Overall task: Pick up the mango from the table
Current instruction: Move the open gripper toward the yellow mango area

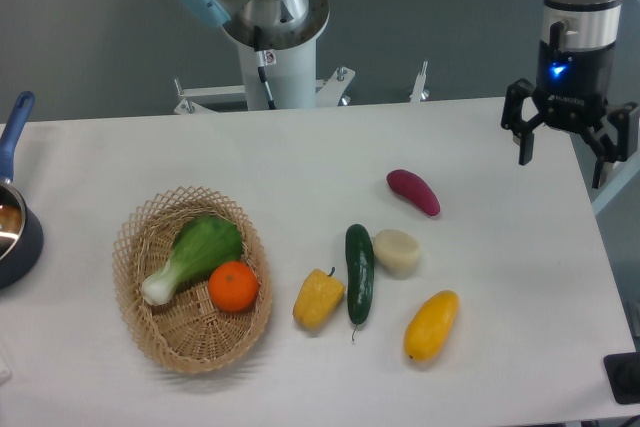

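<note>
1. We see the mango (pixel 432 325) lying at about five o'clock on the white counter (pixel 300 152), tilted, nothing touching it.
2. We judge it smooth, firm and likely slippery, fairly light; we would grip across its narrow middle.
3. At its ten o'clock sit a pale round item (pixel 397 251) and a cucumber (pixel 359 273), near but apart.
4. The pincer (pixel 567 152) hangs at two o'clock, fingers spread, empty.

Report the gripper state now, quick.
Gripper: open, fingers spread, holding nothing, up over the table's far right edge, well away from the mango.
</note>
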You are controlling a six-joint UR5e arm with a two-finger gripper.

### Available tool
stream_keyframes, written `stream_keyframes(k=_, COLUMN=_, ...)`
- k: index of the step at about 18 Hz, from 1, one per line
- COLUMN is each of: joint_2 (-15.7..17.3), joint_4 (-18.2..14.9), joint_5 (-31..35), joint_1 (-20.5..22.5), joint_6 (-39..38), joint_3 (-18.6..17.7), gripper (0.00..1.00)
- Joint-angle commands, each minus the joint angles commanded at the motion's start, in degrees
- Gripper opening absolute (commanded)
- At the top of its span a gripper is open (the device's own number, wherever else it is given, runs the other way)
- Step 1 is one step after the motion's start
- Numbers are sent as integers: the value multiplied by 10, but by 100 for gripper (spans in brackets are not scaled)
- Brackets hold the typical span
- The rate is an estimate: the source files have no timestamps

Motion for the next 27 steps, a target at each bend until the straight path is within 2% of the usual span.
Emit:
stream_keyframes(k=12, joint_2=0, joint_4=8, joint_5=3, joint_1=-4, joint_6=-4, joint_3=-11, gripper=100)
stream_keyframes(k=18, joint_2=-3, joint_4=9, joint_5=2, joint_1=-17, joint_6=-158, joint_3=-4, gripper=100)
stream_keyframes(k=23, joint_2=-18, joint_4=36, joint_5=3, joint_1=-41, joint_6=-244, joint_3=-7, gripper=100)
stream_keyframes(k=27, joint_2=-25, joint_4=37, joint_5=6, joint_1=-56, joint_6=-259, joint_3=-14, gripper=100)
